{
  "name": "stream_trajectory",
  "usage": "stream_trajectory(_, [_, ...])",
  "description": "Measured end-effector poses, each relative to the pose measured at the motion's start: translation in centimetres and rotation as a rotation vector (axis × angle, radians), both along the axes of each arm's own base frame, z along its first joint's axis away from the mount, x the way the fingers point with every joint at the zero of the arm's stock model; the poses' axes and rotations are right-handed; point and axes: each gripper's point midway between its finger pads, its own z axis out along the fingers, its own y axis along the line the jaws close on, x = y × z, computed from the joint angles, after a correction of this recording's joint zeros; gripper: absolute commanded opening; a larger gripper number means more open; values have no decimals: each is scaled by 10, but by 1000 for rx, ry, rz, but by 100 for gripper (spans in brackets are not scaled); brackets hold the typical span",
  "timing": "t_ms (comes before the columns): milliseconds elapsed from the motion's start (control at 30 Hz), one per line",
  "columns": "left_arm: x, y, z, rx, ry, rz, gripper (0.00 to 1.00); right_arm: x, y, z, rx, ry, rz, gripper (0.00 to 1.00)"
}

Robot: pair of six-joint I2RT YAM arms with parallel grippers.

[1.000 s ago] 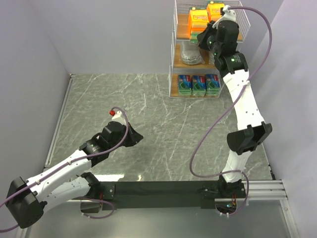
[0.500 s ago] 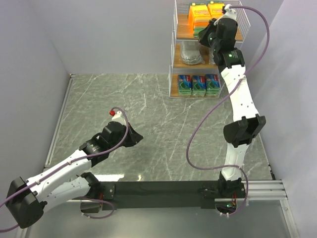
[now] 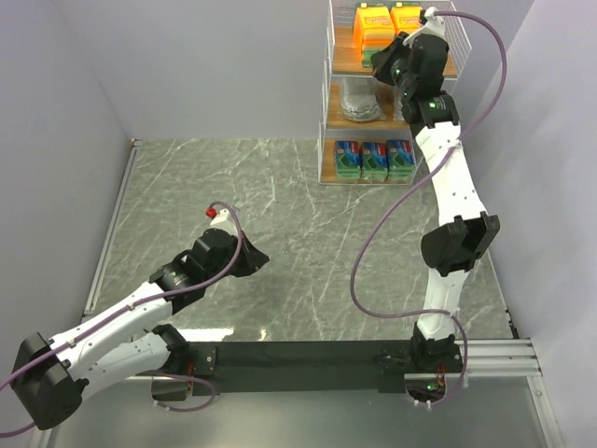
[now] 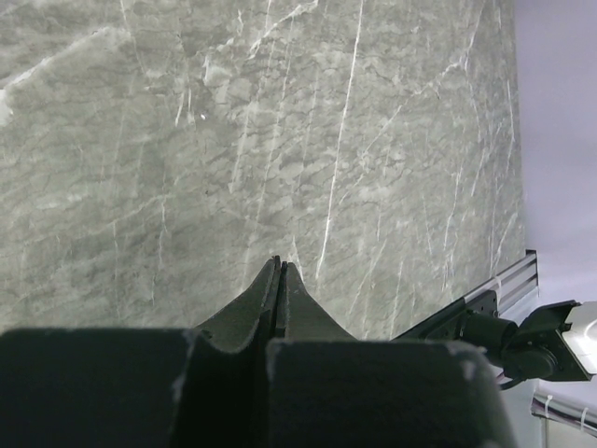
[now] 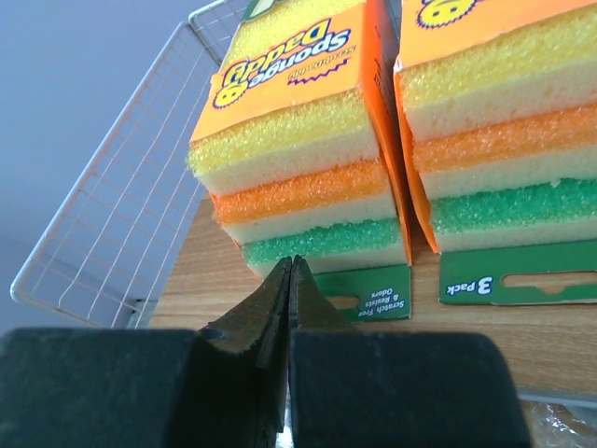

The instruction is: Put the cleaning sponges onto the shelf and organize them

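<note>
Right hand (image 5: 291, 266) clenched, empty, at top tier of white wire-mesh shelf with wooden boards (image 5: 121, 215). Two orange sponge packs with yellow-green layers (image 5: 298, 159) just ahead of fingertips. Silvery grey packs (image 3: 360, 99) one tier below hand, blue-green packs (image 3: 373, 159) lowest. Left hand (image 4: 281, 266) clenched, empty, above grey marble surface (image 4: 280, 112).

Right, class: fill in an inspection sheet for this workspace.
Surface: grey marbled table.
Job's things: shelf holds two orange packs on top, grey packs in the middle, three blue packs at the bottom.
Clutter: nothing seen.
End effectors: left end effector shut, over the table; right end effector shut, at an orange pack's base.
Cables: purple cable loops beside each arm.
Surroundings: plain walls.
</note>
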Motion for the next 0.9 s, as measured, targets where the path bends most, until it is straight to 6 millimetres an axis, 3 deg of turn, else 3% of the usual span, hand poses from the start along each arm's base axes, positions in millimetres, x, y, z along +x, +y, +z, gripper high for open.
stream_trajectory(200, [1, -1, 4, -1, -1, -1, 0, -12, -2, 1, 1, 4, 3, 1])
stream_trajectory(300, [2, -2, 10, -6, -12, -3, 1, -45, -7, 1, -1, 6, 10, 22])
stream_trajectory(333, [2, -2, 13, -9, -17, -4, 1, -58, -8, 4, 2, -6, 15, 42])
stream_trajectory(433, [3, -3, 24, -24, -43, -8, 2, -116, -11, 8, 19, -43, 54, 71])
stream_trajectory(567, [3, -2, 48, -49, -112, -23, 44, -193, -15, 3, 51, -134, 106, 78])
stream_trajectory(633, [3, -1, 58, -56, -144, -31, 68, -220, -16, -13, 65, -141, 127, 80])
stream_trajectory(700, [3, -2, 67, -64, -164, -37, 85, -240, -15, -34, 75, -126, 149, 82])
stream_trajectory(800, [3, -3, 73, -66, -182, -49, 93, -264, -13, -74, 84, -93, 182, 86])
stream_trajectory(900, [3, -4, 78, -68, -195, -62, 96, -289, -13, -145, 88, 8, 199, 89])
